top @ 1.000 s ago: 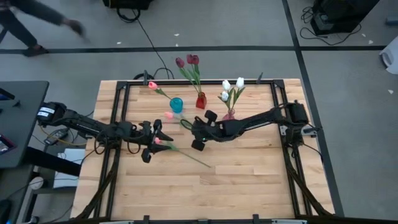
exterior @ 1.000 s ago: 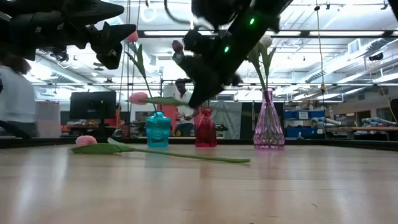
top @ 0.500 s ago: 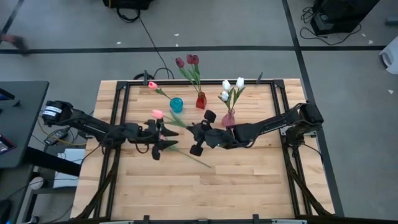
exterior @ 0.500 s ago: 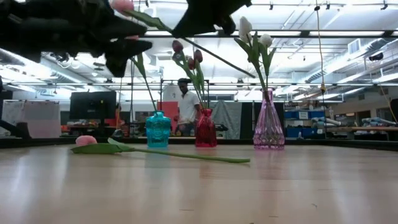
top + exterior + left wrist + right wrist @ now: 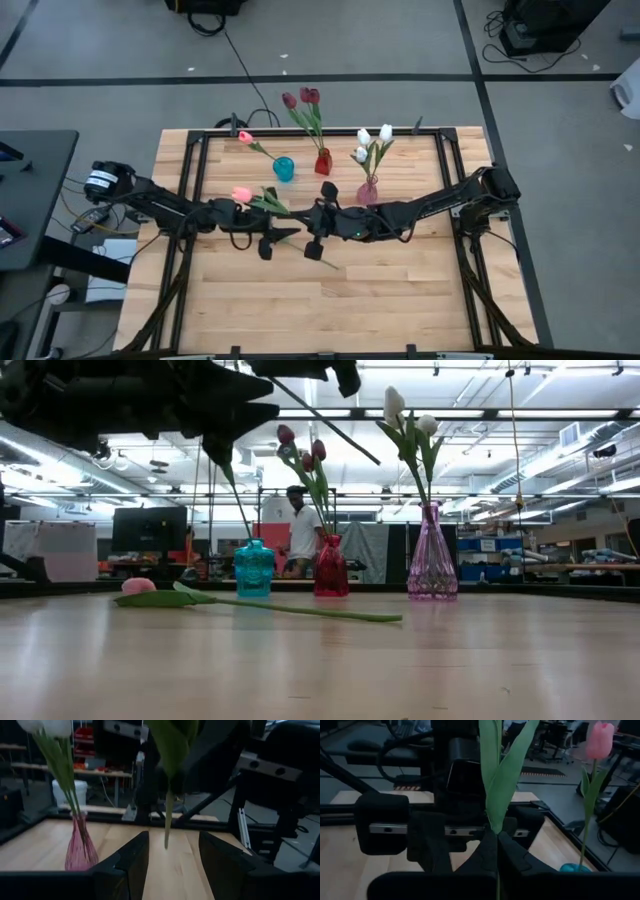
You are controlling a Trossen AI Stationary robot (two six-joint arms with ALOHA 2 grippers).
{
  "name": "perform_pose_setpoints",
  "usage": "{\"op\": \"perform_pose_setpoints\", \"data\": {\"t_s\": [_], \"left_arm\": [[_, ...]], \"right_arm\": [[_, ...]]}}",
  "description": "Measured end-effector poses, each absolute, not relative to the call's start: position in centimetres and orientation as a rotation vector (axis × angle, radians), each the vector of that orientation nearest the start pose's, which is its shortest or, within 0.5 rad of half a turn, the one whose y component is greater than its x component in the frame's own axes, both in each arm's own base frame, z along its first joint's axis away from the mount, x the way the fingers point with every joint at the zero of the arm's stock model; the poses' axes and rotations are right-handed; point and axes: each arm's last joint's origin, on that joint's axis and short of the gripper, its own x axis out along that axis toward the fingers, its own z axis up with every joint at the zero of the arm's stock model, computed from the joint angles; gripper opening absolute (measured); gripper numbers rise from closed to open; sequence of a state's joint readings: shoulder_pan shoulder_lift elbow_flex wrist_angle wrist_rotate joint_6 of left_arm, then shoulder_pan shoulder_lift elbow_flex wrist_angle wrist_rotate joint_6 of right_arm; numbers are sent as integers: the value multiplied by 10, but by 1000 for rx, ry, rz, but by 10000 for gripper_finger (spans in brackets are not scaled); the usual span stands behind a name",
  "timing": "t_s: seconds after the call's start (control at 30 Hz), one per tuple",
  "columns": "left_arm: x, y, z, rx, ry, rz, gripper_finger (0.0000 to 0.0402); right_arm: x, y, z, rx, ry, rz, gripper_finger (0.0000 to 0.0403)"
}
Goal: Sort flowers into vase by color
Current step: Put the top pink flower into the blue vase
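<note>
Hanging in the air: one pink tulip [image 5: 242,193], above the middle of the table [image 5: 400,300], between the two grippers.
Right gripper [image 5: 306,216]: clamped on that tulip's stem, leaves rising just past the fingers [image 5: 512,862].
Left gripper [image 5: 270,230]: fingers [image 5: 127,865] partly open, gripping nothing, stem end hanging ahead of them.
Lying flat: one second pink tulip [image 5: 138,586], on the wood in front of the vases.
Blue vase [image 5: 284,168]: one third pink tulip [image 5: 245,136], leaning towards the left arm's side.
Red vase [image 5: 322,162]: three dark red tulips [image 5: 310,95].
Pink vase [image 5: 368,190]: three white tulips [image 5: 364,135].
Vases counted: three, in a row at the far side.
Tulips counted: nine.
Background: one person [image 5: 298,530] standing beyond the table.
</note>
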State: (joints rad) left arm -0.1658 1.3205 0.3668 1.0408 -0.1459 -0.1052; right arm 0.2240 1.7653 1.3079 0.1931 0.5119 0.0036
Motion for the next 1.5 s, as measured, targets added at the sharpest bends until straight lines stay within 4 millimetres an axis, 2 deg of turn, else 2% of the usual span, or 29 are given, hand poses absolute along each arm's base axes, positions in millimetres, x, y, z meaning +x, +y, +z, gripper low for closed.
{"op": "perform_pose_setpoints", "data": {"t_s": [0.33, 0.67, 0.8, 1.0, 1.07, 1.2, 1.33, 1.5], "left_arm": [[238, -36, 210, -103, -163, -54, 176], [237, -36, 214, -83, -204, -47, 145], [240, -36, 218, -81, -214, -49, 111], [242, -37, 219, -53, -202, -67, 17], [242, -37, 217, -52, -189, -66, 12], [242, -36, 215, -53, -174, -48, 8], [242, -36, 214, -53, -166, -44, 5], [242, -33, 213, -52, -150, -16, 3]], "right_arm": [[401, 82, 287, -70, 212, -209, 9], [401, 83, 288, -62, 206, -186, 9], [401, 82, 288, -62, 206, -187, 9], [401, 81, 285, -61, 204, -189, 10], [400, 81, 282, -63, 208, -192, 12], [399, 80, 280, -53, 213, -195, 29], [399, 80, 279, -71, 220, -189, 64], [389, 78, 292, -95, 230, -202, 107]]}}
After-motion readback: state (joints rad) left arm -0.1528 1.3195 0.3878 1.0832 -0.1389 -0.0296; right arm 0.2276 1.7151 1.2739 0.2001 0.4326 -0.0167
